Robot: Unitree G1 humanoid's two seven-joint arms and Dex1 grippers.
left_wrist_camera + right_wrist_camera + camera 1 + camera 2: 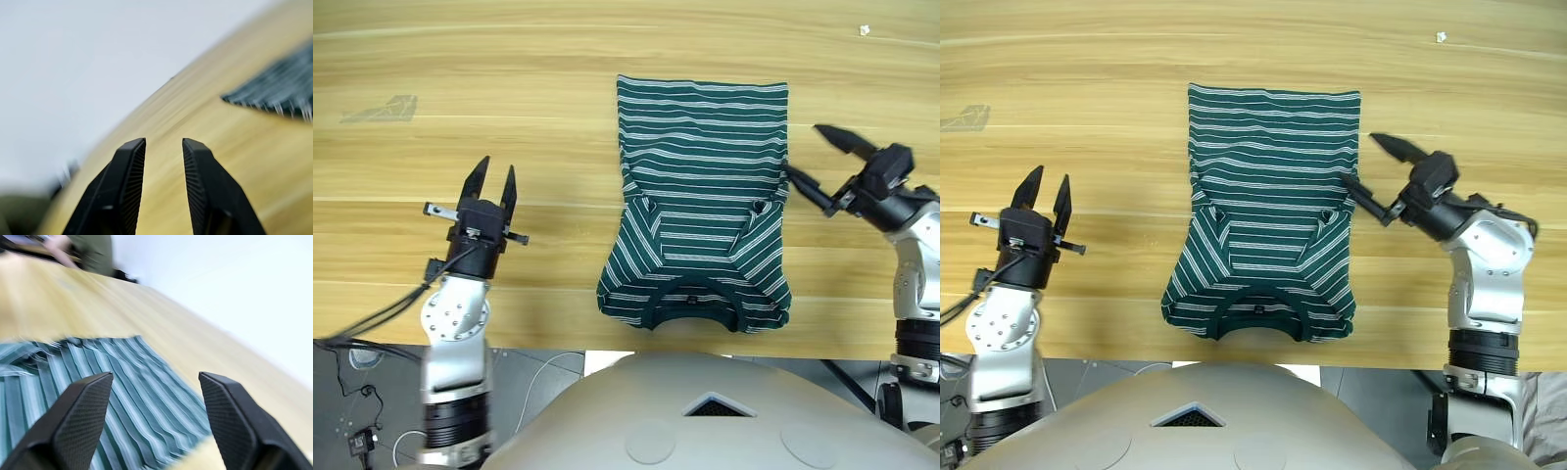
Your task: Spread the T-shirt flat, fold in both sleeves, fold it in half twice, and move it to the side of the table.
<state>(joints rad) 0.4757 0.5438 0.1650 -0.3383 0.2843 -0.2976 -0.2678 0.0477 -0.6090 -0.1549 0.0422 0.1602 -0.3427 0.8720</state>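
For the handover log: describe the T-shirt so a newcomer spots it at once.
On the wooden table, look at the middle, between the left hand and the right hand. The T-shirt lies there, both sleeves folded in, collar toward the robot. It is the only cloth: dark green with thin white stripes.

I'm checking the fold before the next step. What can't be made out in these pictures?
- Head views: the part of the T-shirt under its folded-in sleeves, hidden by them.
- Head views: whether the lower fingertip of the right gripper touches the shirt's edge; the two meet too closely to tell.
- Head views: the white speck on the table, too small to identify.
- Left wrist view: the shirt's corner, blurred.
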